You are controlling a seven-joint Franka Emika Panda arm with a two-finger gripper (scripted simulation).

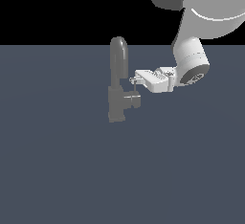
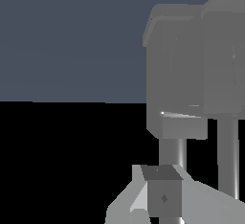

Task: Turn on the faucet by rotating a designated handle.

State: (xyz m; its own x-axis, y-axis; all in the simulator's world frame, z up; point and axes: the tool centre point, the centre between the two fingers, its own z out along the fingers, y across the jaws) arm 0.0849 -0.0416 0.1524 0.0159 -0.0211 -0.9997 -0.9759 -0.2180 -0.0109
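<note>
beside the faucet (image 1: pixel 117 82), fingers (image 1: pixel 134 81) at the handle (image 1: pixel 133 100) pin, grip unclear

You see a white arm (image 1: pixel 191 58) with smooth rounded links, shading to grey near the top. Its wrist end carries a dark circular face with pale markings. The gripper (image 1: pixel 134 80) is a pale blocky body with small grey fingers.

I see the faucet (image 1: pixel 117 82) standing on the floor (image 1: pixel 57 170) near the middle of the exterior view, with its handle (image 1: pixel 132 100) sticking out toward the exterior view's right. My gripper (image 1: pixel 133 80) reaches in from the exterior view's right, just above the handle's stub and at its upright pin, beside the spout. In the wrist view the faucet (image 2: pixel 191 70) sits close ahead of the fingertips (image 2: pixel 162 196).
</note>
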